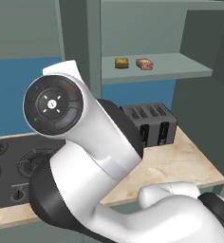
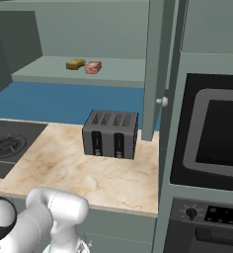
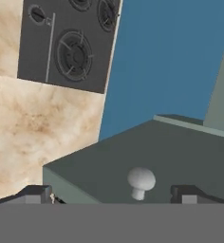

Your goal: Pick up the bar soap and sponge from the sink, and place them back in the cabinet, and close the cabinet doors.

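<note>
The sponge [image 1: 122, 62] and the bar soap [image 1: 144, 64] are sitting side by side on the shelf of the cabinet [image 1: 180, 66], the sponge to the left of the soap, close together though whether they are touching is hard to tell. The right base view is showing the same pair on the shelf — sponge [image 2: 75, 63], then bar soap [image 2: 93, 67]. Both cabinet doors are standing open; the right-hand door [image 2: 155, 69] is jutting out edge-on, its pale knob [image 2: 162, 102] near its lower edge.

In the hand view the gripper [image 3: 115, 195] is sitting spread wide, its two dark tips on either side of a round pale knob [image 3: 141, 181] on a grey-green door panel [image 3: 180, 152], and it is gripping nothing — neither tip is touching the knob.

Below the cabinet, a dark grey toaster [image 2: 110, 133] is standing on the marble bench [image 2: 89, 173], with a black stovetop [image 2: 10, 143] to its left and a blue wall behind.
</note>
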Controlling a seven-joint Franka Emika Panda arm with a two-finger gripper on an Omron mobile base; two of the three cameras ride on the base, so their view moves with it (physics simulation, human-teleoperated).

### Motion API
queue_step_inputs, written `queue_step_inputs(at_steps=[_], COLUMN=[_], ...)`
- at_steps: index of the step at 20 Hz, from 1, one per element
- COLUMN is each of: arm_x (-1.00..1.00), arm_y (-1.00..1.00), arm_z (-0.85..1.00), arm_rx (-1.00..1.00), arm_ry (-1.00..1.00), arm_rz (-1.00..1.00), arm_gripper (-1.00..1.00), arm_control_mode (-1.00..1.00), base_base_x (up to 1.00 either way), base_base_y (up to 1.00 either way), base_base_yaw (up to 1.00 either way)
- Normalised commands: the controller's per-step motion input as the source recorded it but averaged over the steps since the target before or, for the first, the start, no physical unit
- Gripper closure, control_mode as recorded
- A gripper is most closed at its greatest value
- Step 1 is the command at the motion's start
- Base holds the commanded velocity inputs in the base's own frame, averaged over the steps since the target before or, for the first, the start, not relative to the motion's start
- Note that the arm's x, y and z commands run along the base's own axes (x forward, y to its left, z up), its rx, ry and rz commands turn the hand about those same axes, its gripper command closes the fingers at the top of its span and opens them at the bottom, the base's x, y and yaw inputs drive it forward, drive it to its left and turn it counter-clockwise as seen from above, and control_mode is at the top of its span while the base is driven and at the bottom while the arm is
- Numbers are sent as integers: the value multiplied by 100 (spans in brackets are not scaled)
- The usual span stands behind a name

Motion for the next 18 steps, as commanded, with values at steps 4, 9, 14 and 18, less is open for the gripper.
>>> queue_step_inputs(at_steps=[4, 9, 14, 18], arm_x=[2, 11, 16, 9], arm_y=[0, 0, 0, 0], arm_z=[0, 0, 0, 0], arm_rx=[-4, -1, 0, 0], arm_ry=[-10, -8, -6, -2], arm_rz=[0, 0, 0, 0], arm_gripper=[-100, -100, -100, -100], arm_control_mode=[-100, -100, -100, -100], base_base_x=[0, 0, 0, 0], base_base_y=[0, 0, 0, 0], base_base_yaw=[0, 0, 0, 0])
